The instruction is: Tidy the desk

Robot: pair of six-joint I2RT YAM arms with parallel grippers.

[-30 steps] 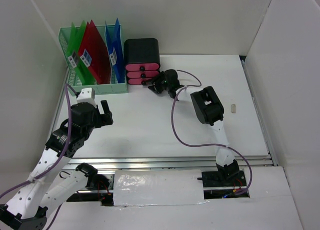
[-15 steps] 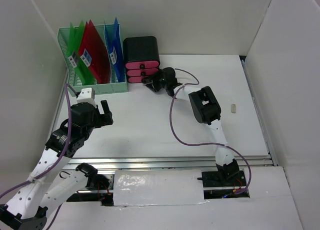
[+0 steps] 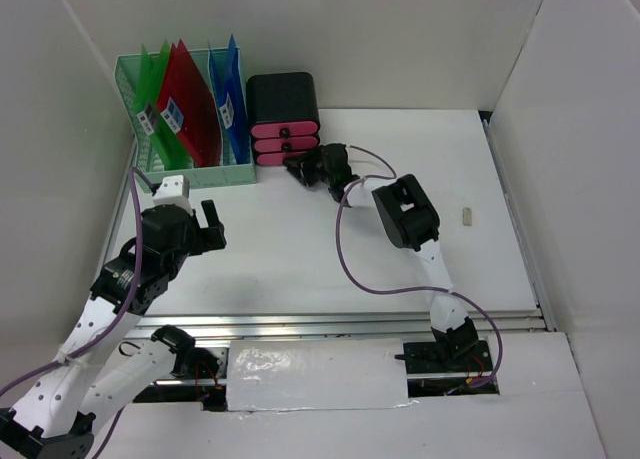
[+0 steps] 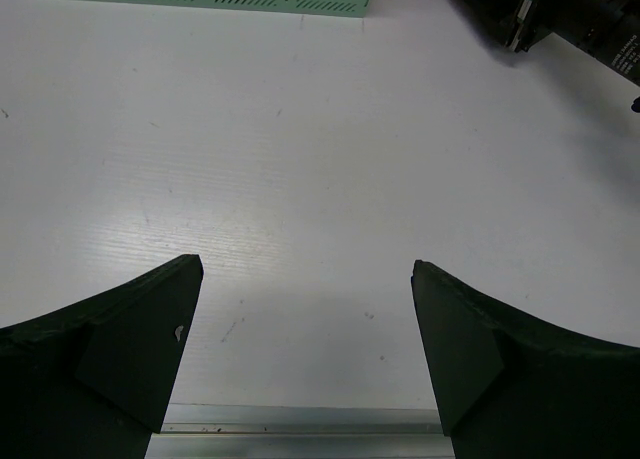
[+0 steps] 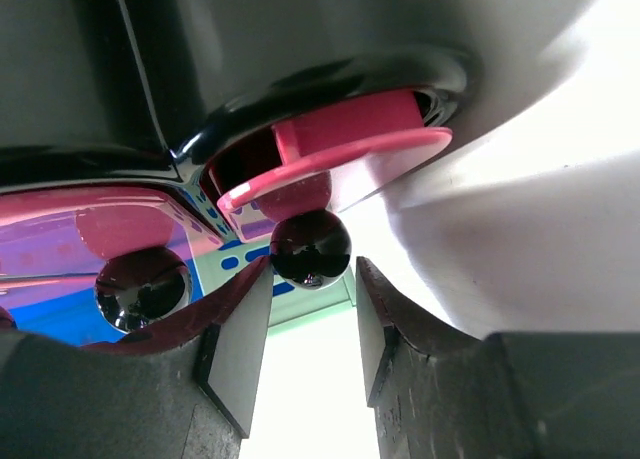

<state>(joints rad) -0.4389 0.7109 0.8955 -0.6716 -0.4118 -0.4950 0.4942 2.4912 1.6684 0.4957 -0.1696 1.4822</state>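
Right fingers (image 5: 240, 349) half open, flanking the drawer knob (image 5: 311, 249)

The drawer box (image 3: 284, 99) stands just right of the file rack (image 3: 200, 174) at the back of the desk (image 3: 280, 249).

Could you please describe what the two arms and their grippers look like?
Both arms have white links and black joints: left arm, right arm. A purple cable runs along each. The left gripper and right gripper have dark, wedge-shaped fingers.
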